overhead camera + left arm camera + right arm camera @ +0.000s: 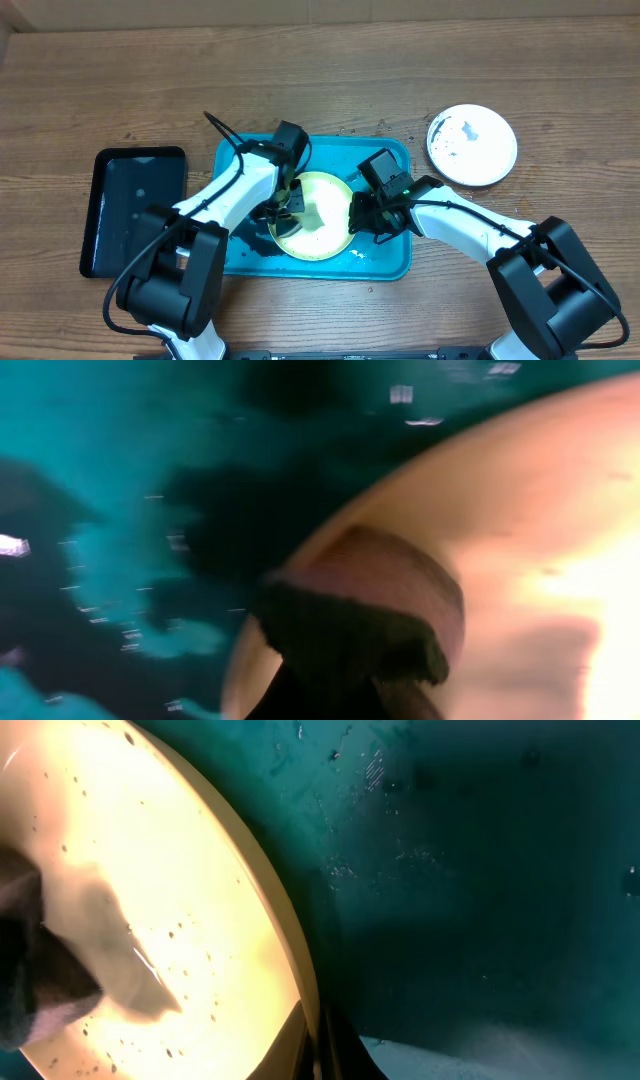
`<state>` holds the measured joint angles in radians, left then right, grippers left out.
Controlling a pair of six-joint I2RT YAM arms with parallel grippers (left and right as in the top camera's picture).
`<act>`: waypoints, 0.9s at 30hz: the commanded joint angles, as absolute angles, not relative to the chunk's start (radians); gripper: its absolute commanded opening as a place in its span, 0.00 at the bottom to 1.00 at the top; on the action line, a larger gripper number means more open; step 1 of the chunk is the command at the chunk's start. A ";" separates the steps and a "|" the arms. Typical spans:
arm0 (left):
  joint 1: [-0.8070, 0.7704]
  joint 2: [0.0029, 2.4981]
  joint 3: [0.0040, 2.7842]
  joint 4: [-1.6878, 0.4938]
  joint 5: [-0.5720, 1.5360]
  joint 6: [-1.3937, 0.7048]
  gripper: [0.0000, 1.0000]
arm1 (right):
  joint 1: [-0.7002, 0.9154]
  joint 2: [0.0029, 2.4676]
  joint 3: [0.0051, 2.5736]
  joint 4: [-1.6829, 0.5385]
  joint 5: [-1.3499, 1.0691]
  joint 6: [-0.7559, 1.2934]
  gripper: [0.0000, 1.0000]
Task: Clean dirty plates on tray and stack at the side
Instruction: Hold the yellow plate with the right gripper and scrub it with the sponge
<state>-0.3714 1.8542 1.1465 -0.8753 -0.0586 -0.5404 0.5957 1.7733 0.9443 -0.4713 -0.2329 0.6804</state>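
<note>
The yellow-green plate [318,225] lies on the turquoise tray [390,262]. My left gripper [284,207] is over the plate's left part, shut on a dark scrubbing pad [360,620] that presses on the plate [540,510]. The left wrist view is blurred. My right gripper [356,216] is shut on the plate's right rim; its fingers [318,1045] pinch the edge of the speckled plate [150,870]. The white plate [472,145], with dark smears, lies on the table to the right of the tray. The light blue plate is out of view.
A smaller black tray [135,210] lies left of the turquoise tray. Dark smears and wet patches cover the tray floor [480,870] around the plate. Bare wooden table stretches along the back.
</note>
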 commanded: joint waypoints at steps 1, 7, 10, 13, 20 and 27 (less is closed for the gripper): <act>-0.340 1.890 1.202 -0.918 -0.154 -0.508 0.04 | 0.596 1.795 0.937 -0.479 -0.210 0.673 0.04; -0.344 1.890 1.303 -0.926 0.162 -0.426 0.04 | 0.596 1.795 0.937 -0.479 -0.210 0.673 0.04; -0.349 1.891 1.290 -0.886 0.300 -0.426 0.04 | 0.596 1.795 0.937 -0.479 -0.210 0.673 0.04; -0.364 1.892 1.258 -0.839 0.310 -0.456 0.04 | 0.596 1.795 0.937 -0.479 -0.210 0.673 0.04; -0.387 1.893 1.151 -0.727 0.289 -0.506 0.04 | 0.596 1.795 0.937 -0.477 -0.210 0.673 0.04; -0.385 1.893 1.097 -0.743 -0.004 -0.554 0.04 | 0.596 1.795 0.937 -0.480 -0.210 0.673 0.04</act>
